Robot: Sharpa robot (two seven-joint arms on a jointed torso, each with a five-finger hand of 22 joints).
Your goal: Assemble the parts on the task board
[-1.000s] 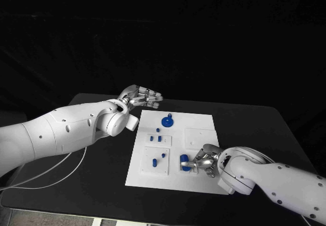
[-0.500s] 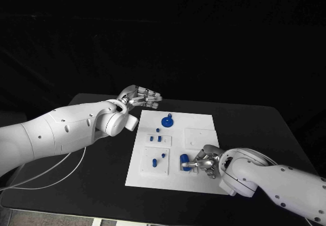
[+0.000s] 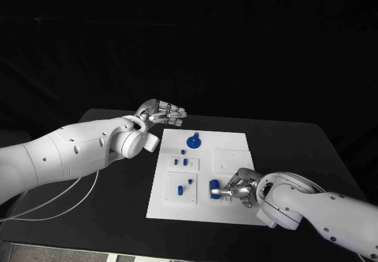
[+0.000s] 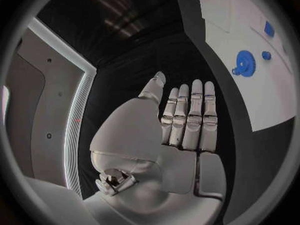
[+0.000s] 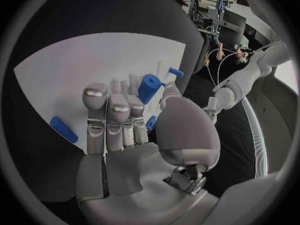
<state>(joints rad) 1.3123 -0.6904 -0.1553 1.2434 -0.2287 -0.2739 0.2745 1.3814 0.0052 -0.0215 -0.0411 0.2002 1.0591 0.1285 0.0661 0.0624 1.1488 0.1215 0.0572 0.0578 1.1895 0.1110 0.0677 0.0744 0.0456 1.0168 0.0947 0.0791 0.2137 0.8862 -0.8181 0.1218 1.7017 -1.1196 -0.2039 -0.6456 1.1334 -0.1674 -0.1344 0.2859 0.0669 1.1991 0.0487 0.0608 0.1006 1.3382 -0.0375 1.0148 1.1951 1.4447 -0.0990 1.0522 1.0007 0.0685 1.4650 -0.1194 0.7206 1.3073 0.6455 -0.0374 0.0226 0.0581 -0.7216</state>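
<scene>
The white task board [image 3: 236, 146] lies in the middle of the table. On it are a blue gear [image 3: 194, 142], four small blue pieces [image 3: 182, 161] and an oblong blue piece [image 3: 179, 190]. A blue cylinder [image 3: 214, 188] stands on the board's near part. My right hand [image 3: 238, 189] is over it, not gripping it. In the right wrist view the cylinder [image 5: 149, 88] rises past my right hand's [image 5: 134, 135] fingertips, with a blue piece [image 5: 64, 129] beside them. My left hand [image 3: 161, 113] hovers off the board's far left corner, fingers straight and together, holding nothing. The left wrist view shows that hand [image 4: 178, 125] and the gear [image 4: 244, 63].
The black table [image 3: 299, 142] surrounds the board. White cables [image 3: 63, 199] trail over the table's left side under my left arm. A thin blue peg [image 5: 176, 73] lies on the board to the left of the cylinder.
My right hand has crept slightly to the right and nearer, staying at the blue cylinder. The left hand and the other parts have not moved.
</scene>
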